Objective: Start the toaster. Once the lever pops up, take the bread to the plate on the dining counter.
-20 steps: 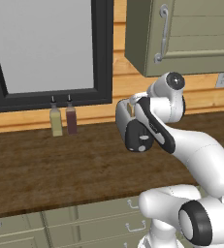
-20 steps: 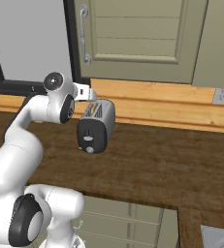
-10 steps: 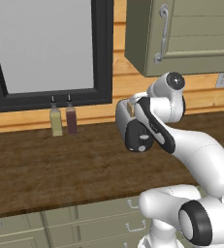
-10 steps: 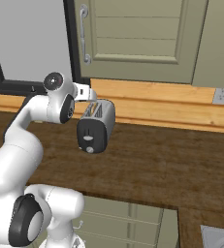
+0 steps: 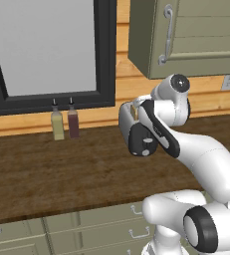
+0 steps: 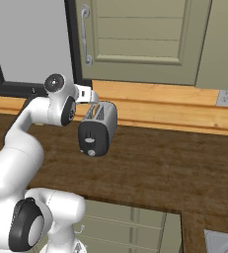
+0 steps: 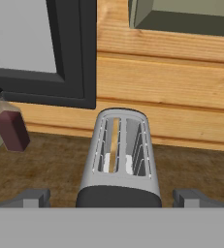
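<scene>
The silver-grey toaster [image 7: 120,162] stands on the dark wood worktop [image 5: 37,174] by the back wall, its black end face towards me [image 6: 96,131] [image 5: 135,130]. A thin tan slice of bread [image 7: 114,140] stands sunk in the left slot. The small light lever [image 6: 89,140] sits on the black face, above a round knob. My gripper [image 7: 112,198] hovers open just above the toaster's near end, with one fingertip [image 7: 33,197] to each side, spread wider than the toaster. The plate and the dining counter are out of view.
Two bottles [image 5: 65,123], one pale and one dark red, stand left of the toaster under the black-framed window [image 5: 47,50]. A green wall cabinet [image 6: 135,39] hangs overhead. Drawer fronts [image 5: 61,229] run below the worktop. A grey fixture corner [image 6: 224,242] shows at lower right.
</scene>
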### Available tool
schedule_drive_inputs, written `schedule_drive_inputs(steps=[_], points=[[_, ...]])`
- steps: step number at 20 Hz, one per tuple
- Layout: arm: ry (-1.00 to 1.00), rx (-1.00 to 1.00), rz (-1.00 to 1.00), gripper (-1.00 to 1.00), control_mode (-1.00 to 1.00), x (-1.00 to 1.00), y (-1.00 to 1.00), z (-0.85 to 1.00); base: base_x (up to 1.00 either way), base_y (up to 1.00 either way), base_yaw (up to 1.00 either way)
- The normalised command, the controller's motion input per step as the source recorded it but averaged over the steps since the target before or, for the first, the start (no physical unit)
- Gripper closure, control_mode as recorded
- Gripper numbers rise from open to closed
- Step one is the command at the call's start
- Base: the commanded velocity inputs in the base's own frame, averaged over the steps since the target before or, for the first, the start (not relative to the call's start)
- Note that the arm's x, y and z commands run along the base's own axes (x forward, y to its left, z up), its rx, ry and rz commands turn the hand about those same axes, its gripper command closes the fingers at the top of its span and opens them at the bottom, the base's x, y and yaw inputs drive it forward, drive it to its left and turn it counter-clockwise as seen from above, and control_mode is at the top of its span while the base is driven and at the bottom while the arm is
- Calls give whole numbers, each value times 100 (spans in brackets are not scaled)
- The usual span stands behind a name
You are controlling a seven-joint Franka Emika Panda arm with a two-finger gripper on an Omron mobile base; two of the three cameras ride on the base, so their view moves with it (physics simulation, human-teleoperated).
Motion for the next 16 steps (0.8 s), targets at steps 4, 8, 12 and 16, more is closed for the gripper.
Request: schedule_drive_inputs(steps=[4,8,12,16], points=[[0,0,0,-100,-100,0,0,0,0,0,0],[0,0,0,-100,-100,0,0,0,0,0,0],[0,0,0,-100,-100,0,0,0,0,0,0],[0,0,0,-100,-100,0,0,0,0,0,0]])
